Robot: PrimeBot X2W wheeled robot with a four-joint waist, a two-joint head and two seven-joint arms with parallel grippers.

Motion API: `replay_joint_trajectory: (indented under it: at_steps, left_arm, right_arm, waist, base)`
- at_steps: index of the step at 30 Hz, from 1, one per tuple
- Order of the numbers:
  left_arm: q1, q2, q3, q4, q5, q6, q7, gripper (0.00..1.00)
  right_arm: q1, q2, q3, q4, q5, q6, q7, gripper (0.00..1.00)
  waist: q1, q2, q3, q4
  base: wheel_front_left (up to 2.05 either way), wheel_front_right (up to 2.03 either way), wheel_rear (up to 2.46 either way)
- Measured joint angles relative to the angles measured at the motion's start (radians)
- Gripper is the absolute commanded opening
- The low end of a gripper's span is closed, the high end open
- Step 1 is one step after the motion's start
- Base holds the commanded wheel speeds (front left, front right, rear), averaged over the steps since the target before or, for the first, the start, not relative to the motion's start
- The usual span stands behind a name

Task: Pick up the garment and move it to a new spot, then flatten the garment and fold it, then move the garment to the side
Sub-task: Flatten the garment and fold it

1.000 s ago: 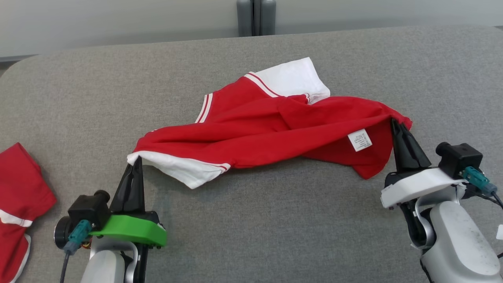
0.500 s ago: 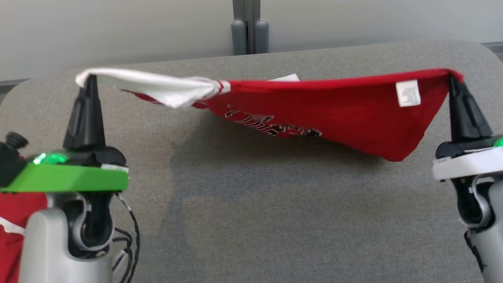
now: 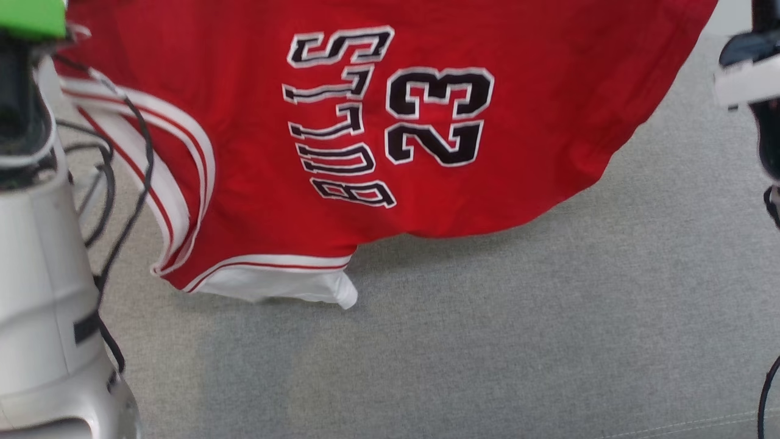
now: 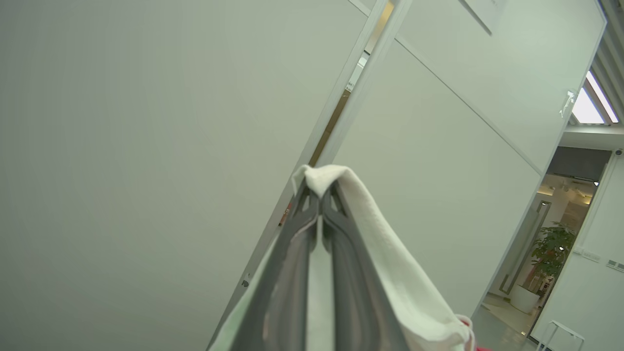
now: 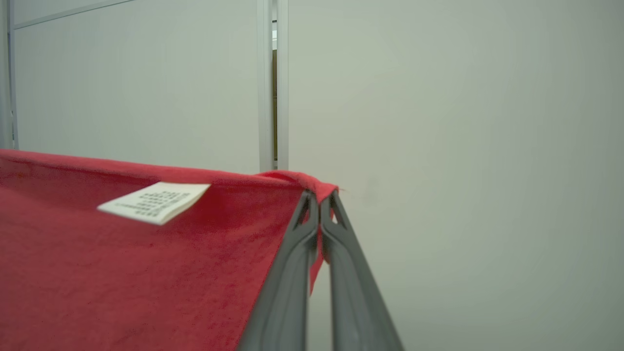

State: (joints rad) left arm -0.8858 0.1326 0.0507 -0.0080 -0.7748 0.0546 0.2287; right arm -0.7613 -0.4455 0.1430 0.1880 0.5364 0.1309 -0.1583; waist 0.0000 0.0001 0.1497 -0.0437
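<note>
The garment (image 3: 378,122) is a red jersey with white trim and black "BULLS 23" lettering. It hangs spread out in the air above the grey cloth surface (image 3: 487,341), its white sleeve end lowest. My left gripper (image 4: 321,192) is shut on a white edge of the garment (image 4: 370,229), held high and pointing at a wall. Over on the other side, my right gripper (image 5: 320,197) is shut on a red corner of the garment (image 5: 146,263), close to a white care label (image 5: 153,201). In the head view both fingertip pairs are above the frame.
My pale left forearm (image 3: 42,292) with loose black cables stands at the left of the head view. Part of my right wrist (image 3: 752,79) is at the upper right edge. A pale wall with a panel seam is behind both grippers.
Both grippers have risen from the surface, lifting the garment until it hangs spread with its lettering showing. The head view has also shifted.
</note>
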Motion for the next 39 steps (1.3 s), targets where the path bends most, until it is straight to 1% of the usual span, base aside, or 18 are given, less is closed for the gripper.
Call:
replay_joint_trajectory:
  at_steps: [2, 5, 7, 11, 15, 17, 19, 23, 27, 30, 35, 39]
  left_arm:
    - [-0.121, 0.022, -0.019, 0.093, 0.036, -0.003, -0.004, 0.0]
    - [-0.282, 0.035, -0.048, 0.23, 0.072, -0.012, -0.024, 0.0]
    - [-0.38, 0.036, -0.073, 0.319, 0.101, -0.032, -0.052, 0.0]
    - [-0.571, 0.037, -0.111, 0.491, 0.158, -0.075, -0.158, 0.0]
    - [-0.741, 0.037, -0.129, 0.611, 0.206, -0.111, -0.307, 0.0]
    - [-0.793, 0.023, -0.126, 0.66, 0.203, -0.131, -0.37, 0.0]
    - [-0.811, 0.009, -0.13, 0.703, 0.194, -0.152, -0.422, 0.0]
    - [-0.789, 0.006, -0.133, 0.753, 0.164, -0.175, -0.47, 0.0]
    - [-0.677, 0.007, -0.146, 0.753, 0.11, -0.182, -0.486, 0.0]
    - [-0.556, 0.017, -0.192, 0.68, 0.042, -0.183, -0.49, 0.0]
    - [-0.266, 0.09, -0.257, 0.519, -0.079, -0.183, -0.491, 0.0]
    - [-0.021, 0.143, -0.279, 0.403, -0.145, -0.184, -0.491, 0.0]
  right_arm:
    - [-0.109, -0.003, 0.032, 0.061, -0.007, 0.0, 0.019, 0.0]
    - [-0.264, 0.002, 0.075, 0.17, -0.034, 0.0, 0.035, 0.0]
    - [-0.357, 0.009, 0.095, 0.243, -0.052, 0.0, 0.03, 0.0]
    - [-0.551, 0.025, 0.133, 0.38, -0.106, 0.0, -0.016, 0.0]
    - [-0.729, 0.034, 0.144, 0.487, -0.19, 0.0, -0.078, 0.0]
    - [-0.785, 0.034, 0.142, 0.518, -0.229, 0.0, -0.095, 0.0]
    - [-0.813, 0.035, 0.142, 0.539, -0.26, 0.0, -0.101, 0.0]
    - [-0.813, 0.034, 0.131, 0.528, -0.294, 0.0, -0.103, 0.0]
    - [-0.723, 0.029, 0.11, 0.523, -0.31, 0.0, -0.104, 0.0]
    - [-0.641, 0.028, 0.093, 0.509, -0.308, 0.0, -0.104, 0.0]
    - [-0.446, 0.025, 0.053, 0.422, -0.281, 0.001, -0.104, 0.0]
    - [-0.257, 0.025, 0.002, 0.338, -0.244, 0.001, -0.104, 0.0]
  waist:
    - [0.0, 0.0, 0.031, 0.001]
    - [0.0, 0.0, 0.087, 0.004]
    - [0.0, 0.0, 0.129, 0.007]
    - [0.0, 0.0, 0.224, 0.016]
    - [0.0001, 0.0, 0.32, 0.024]
    - [0.0001, 0.0, 0.363, 0.028]
    - [0.0001, 0.0, 0.407, 0.035]
    - [0.0002, 0.0, 0.475, 0.051]
    - [0.0001, 0.0, 0.517, 0.082]
    - [0.0001, 0.0, 0.525, 0.107]
    - [0.0, -0.0001, 0.487, 0.129]
    - [0.0, -0.0001, 0.436, 0.134]
  base:
    - [0.0, 0.0, 0.0]
    - [0.0, 0.0, 0.0]
    - [0.0, 0.0, 0.0]
    - [0.0, 0.0, 0.0]
    - [0.0, 0.0, 0.0]
    - [0.0, 0.0, 0.0]
    - [0.0, 0.0, 0.0]
    - [0.0, 0.0, 0.0]
    - [0.0, 0.0, 0.0]
    - [0.0, 0.0, 0.0]
    - [0.0, 0.0, 0.0]
    - [0.0, 0.0, 0.0]
